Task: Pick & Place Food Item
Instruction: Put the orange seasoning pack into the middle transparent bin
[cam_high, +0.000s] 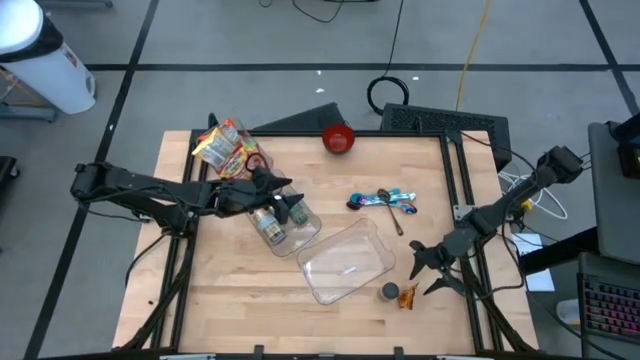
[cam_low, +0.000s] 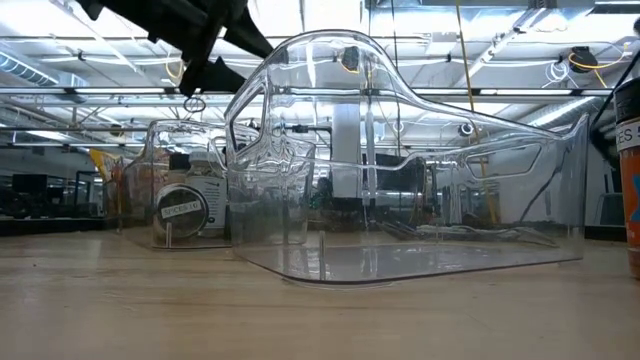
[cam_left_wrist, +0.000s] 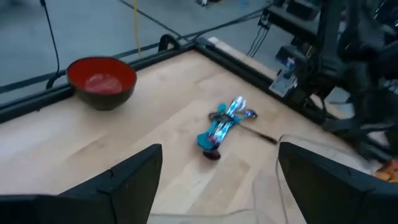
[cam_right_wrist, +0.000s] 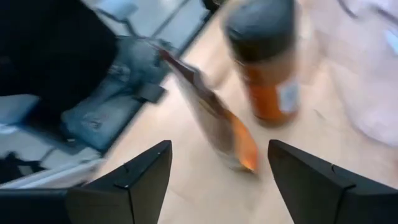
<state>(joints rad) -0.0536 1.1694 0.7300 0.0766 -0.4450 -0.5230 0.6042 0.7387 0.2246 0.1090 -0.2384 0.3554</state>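
A: Near the table's (cam_high: 220, 300) right edge, the right claw (cam_high: 428, 270) hangs just beside an orange spice bottle (cam_high: 389, 291) and a small orange packet (cam_high: 407, 297). Its fingers stand apart with nothing between them, so I judge the step in hand is the approach to a pick.

B: And the left claw (cam_high: 288, 205)?

A: Over the middle, above a clear tub (cam_high: 285, 230) that has jars in it. The wrist view shows those fingers spread wide and empty too.

B: What does the next move call for?

A: Probably lining the right claw up on the packet or the bottle, then closing. The two stand close together, so it must pick one cleanly.

B: Count for me.

A: Two clear tubs, the empty tub (cam_high: 345, 262) being the nearer target; one red bowl (cam_high: 338, 138); one snack bag (cam_high: 228, 148); one cluster of utensils (cam_high: 382, 201); at least three bottles or jars; one packet.
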